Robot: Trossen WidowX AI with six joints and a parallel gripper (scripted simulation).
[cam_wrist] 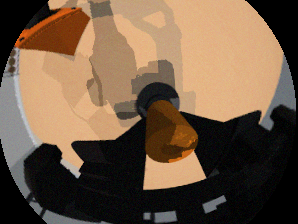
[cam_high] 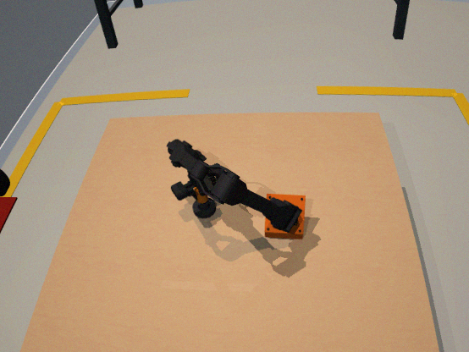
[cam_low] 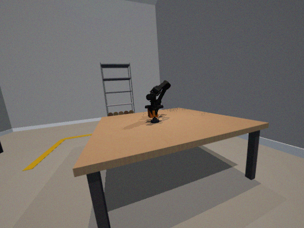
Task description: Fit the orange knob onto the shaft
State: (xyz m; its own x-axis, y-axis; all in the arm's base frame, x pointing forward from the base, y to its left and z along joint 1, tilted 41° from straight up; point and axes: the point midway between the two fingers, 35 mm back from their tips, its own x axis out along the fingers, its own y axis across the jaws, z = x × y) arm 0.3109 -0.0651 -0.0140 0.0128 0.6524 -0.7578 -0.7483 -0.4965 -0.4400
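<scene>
The orange knob (cam_high: pixel 202 197) (cam_wrist: pixel 171 136) is upright or nearly so between the fingers of my gripper (cam_high: pixel 200 194) (cam_wrist: pixel 162 117), which is shut on it. The dark round pedestal (cam_high: pixel 205 211) (cam_low: pixel 155 121) (cam_wrist: pixel 158 88) stands on the table. The knob's lower end overlaps the middle of the pedestal in the wrist view and meets its top in the top view. Whether they touch, or a small gap is left, I cannot tell. The D-shaped shaft is hidden by the knob, and so is the hole's flat side.
The arm's orange square base (cam_high: pixel 284 235) (cam_wrist: pixel 70 34) stands on the wooden table (cam_high: pixel 148 296) (cam_low: pixel 170 137), to the right of the pedestal in the top view. The arm reaches over the table from it. Part of a red object (cam_high: pixel 5 211) shows at the left edge.
</scene>
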